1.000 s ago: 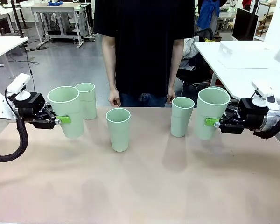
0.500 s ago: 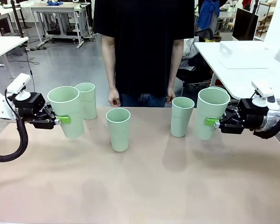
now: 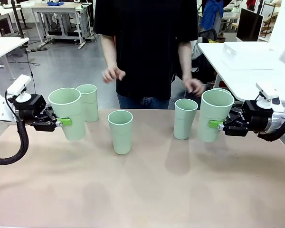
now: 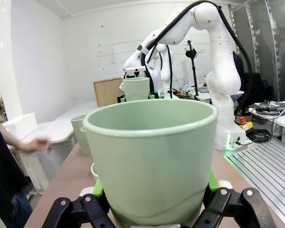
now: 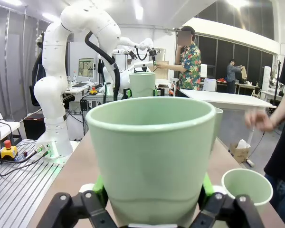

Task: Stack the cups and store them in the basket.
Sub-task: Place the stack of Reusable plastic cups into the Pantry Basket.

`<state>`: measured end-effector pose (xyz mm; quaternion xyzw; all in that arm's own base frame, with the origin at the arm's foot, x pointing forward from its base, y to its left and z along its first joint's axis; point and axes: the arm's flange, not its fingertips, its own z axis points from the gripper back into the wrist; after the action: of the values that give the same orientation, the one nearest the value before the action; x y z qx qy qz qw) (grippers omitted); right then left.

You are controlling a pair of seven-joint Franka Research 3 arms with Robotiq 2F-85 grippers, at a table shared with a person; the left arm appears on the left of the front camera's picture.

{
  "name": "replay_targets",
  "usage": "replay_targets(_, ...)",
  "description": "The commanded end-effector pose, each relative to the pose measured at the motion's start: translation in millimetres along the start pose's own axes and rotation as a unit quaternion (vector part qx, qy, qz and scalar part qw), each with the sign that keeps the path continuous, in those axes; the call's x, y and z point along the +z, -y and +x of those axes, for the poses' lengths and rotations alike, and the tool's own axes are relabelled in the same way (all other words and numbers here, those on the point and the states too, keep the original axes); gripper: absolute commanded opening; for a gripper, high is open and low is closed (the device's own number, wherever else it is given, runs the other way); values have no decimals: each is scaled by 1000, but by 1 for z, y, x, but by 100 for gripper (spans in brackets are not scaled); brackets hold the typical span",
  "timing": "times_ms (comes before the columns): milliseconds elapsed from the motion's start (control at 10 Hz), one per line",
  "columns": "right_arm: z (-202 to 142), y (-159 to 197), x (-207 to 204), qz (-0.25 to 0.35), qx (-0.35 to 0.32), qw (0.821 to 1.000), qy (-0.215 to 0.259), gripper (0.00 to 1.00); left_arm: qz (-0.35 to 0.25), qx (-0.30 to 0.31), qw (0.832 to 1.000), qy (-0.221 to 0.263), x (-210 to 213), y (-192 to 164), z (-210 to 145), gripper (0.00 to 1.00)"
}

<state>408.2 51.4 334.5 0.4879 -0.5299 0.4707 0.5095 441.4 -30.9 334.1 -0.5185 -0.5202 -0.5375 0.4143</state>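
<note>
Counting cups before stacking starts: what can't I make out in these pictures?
Front view: the cup in the left pincer covers one side of the cup behind it.
Front view: the person's hands are blurred by motion.
Right wrist view: the cup in the right pincer hides the table straight ahead.

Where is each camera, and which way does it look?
Front: between the arms, facing the person across the table; both arms show.
Left wrist: on that arm, looking over left end effector and left cup toward the right arm.
Right wrist: mirrored, over right end effector and right cup.
Shared: each wrist view shows the other's cup.
</note>
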Motion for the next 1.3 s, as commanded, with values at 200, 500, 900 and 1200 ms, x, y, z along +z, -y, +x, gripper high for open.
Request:
replay_targets(200,2,0,-1,-1,5,1000,-3,87,2,-6,1000,1,0,-1,3,87)
replay_targets(500,2,0,-1,-1,5,1000,-3,87,2,-6,1000,1,0,-1,3,87)
replay_targets(900,2,0,-1,-1,5,1000,-3,87,2,-6,1000,1,0,-1,3,87)
replay_targets(1200,2,0,-1,-1,5,1000,-3,87,2,-6,1000,1,0,-1,3,87)
